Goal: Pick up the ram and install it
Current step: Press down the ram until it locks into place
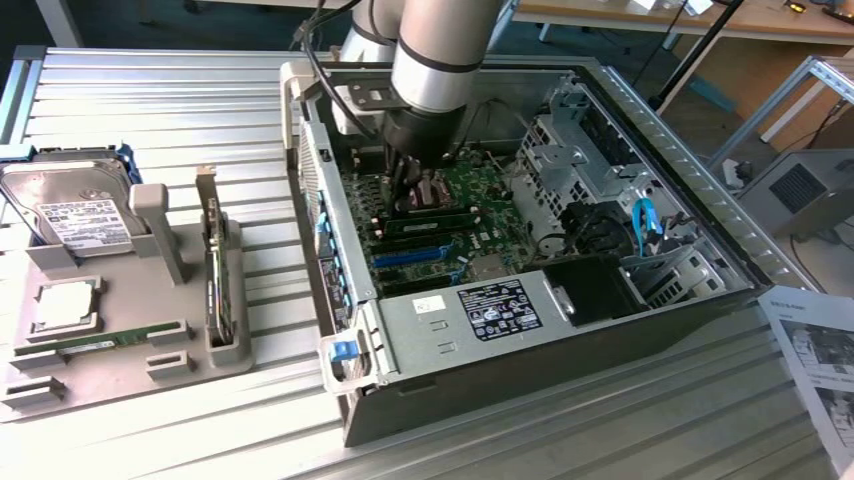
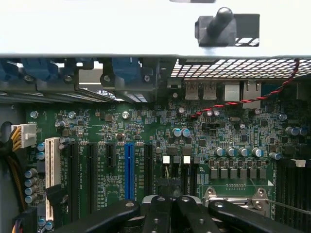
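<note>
On the grey tray (image 1: pixel 200 372) at the exterior view's left, a hard drive (image 1: pixel 74 210) stands propped at the back, with a square silver processor chip (image 1: pixel 63 305) lying flat in front of it. Just below the chip, the ram (image 1: pixel 104 342) stands on its long edge in its holders on the tray, a thin green stick, untouched and well apart from the arm. Beside it, an upright expansion card (image 1: pixel 215 275) with a metal bracket stands in the tray's holder. Further right sits the open computer case (image 1: pixel 694 190) on the ribbed metal table (image 1: pixel 160 100), its green motherboard (image 1: pixel 447 215) exposed and a power supply (image 1: pixel 467 315) with a label near the front. The arm reaches down into the case, and the gripper (image 1: pixel 424 188) hangs low over the motherboard close to the processor socket. Its fingers (image 2: pixel 156 213) are pressed together with nothing between them, as the wrist view shows, above the dark memory slots, with one blue slot (image 2: pixel 129 171) off to the side. At the far right, a printed sheet (image 1: pixel 817 360) lies on the table.
</note>
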